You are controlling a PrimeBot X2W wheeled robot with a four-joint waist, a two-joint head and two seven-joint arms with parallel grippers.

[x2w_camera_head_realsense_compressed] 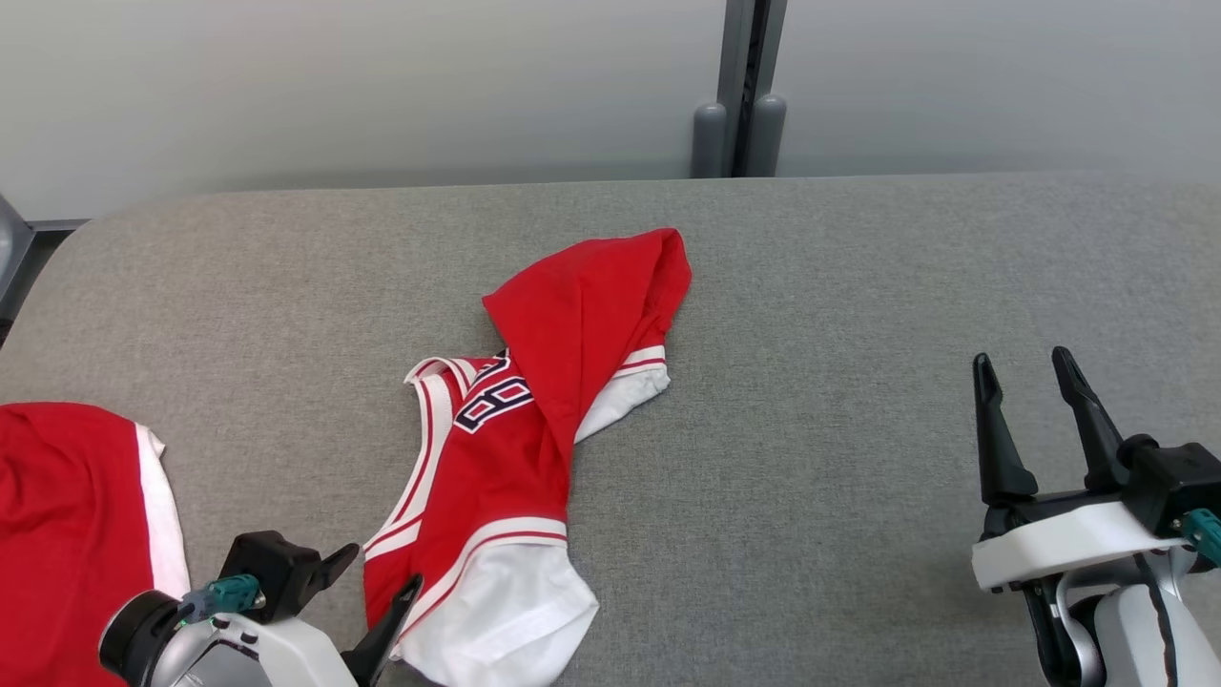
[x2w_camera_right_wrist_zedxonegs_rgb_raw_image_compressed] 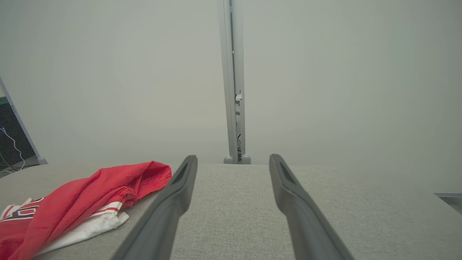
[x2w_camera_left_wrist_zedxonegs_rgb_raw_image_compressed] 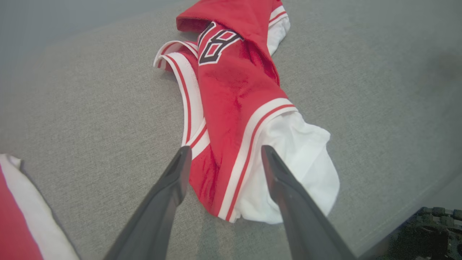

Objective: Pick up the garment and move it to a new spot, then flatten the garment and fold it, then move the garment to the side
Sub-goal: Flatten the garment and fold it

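- The left gripper (x2w_camera_left_wrist_zedxonegs_rgb_raw_image_compressed: 226, 151) is standing with its two fingers spread wide and is gripping nothing. Its tips are hovering over the near end of the garment (x2w_camera_head_realsense_compressed: 520, 429), one by the red edge and one above the white panel (x2w_camera_head_realsense_compressed: 496, 611).
- The garment is lying crumpled near the middle of the grey padded table (x2w_camera_head_realsense_compressed: 858, 286), running away from the robot, with its far red flap (x2w_camera_head_realsense_compressed: 591, 296) doubling back over the printed number (x2w_camera_head_realsense_compressed: 491, 401).
- The right gripper (x2w_camera_head_realsense_compressed: 1023, 358) is likewise gaping open and empty, waiting well apart on the right.
- A second red and white cloth (x2w_camera_head_realsense_compressed: 67, 515) is sitting at the left edge, near the left arm.
- Flattening is looking like the step in hand. Doing it well is calling for one gripper taking the far flap by a single layer at its edge and drawing it away, while the other is pinning the near hem, so the cloth is opening rather than sliding as a lump.
- Pinching through both layers is risking dragging the whole bundle, and the left arm is needing to avoid catching the neighbouring cloth.
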